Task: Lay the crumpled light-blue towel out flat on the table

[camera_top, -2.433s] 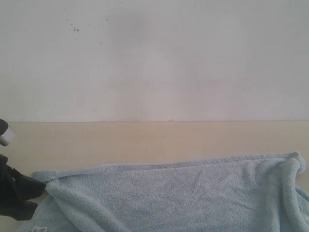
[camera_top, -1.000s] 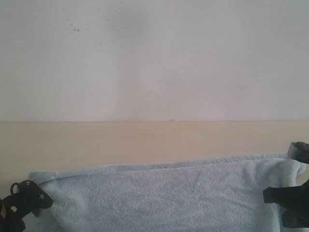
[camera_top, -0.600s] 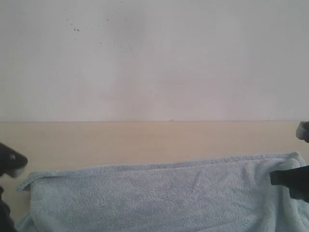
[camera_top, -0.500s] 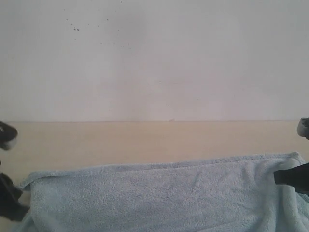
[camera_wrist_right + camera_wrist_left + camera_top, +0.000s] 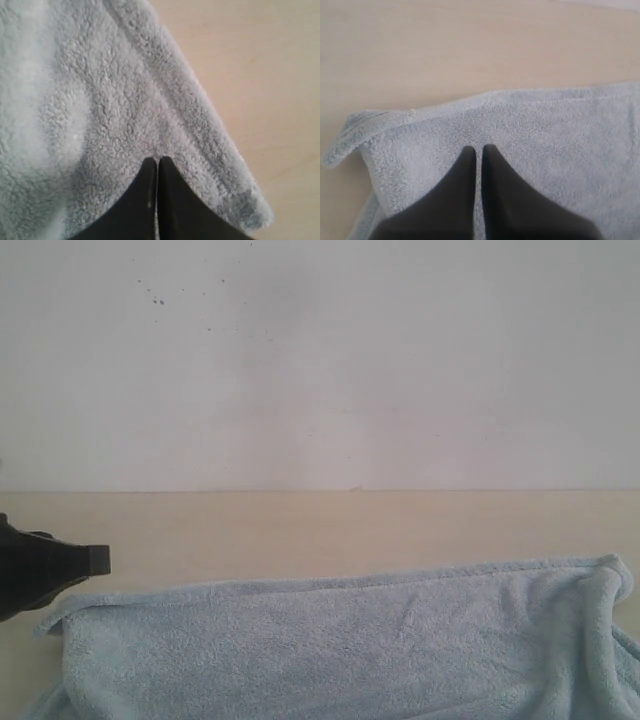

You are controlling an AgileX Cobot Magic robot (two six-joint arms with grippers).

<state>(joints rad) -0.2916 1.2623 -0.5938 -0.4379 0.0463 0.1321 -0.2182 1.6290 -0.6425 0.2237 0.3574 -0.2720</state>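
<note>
Exterior: the towel (image 5: 350, 640) lies across the near counter (image 5: 300, 530), mostly spread but curled at its right side. The left end effector (image 5: 98, 560) hovers near its left corner.
Left wrist: the end effector is pressed together above the cloth, pinching nothing. The corner flap (image 5: 347, 142) is doubled over, so part the fingers, take that flap and draw it outward.
Right wrist: the right end effector (image 5: 157, 161) is pressed together and empty, over a rolled edge (image 5: 200, 115). Grip low on the roll and pull gently, so nothing bunches.
</note>
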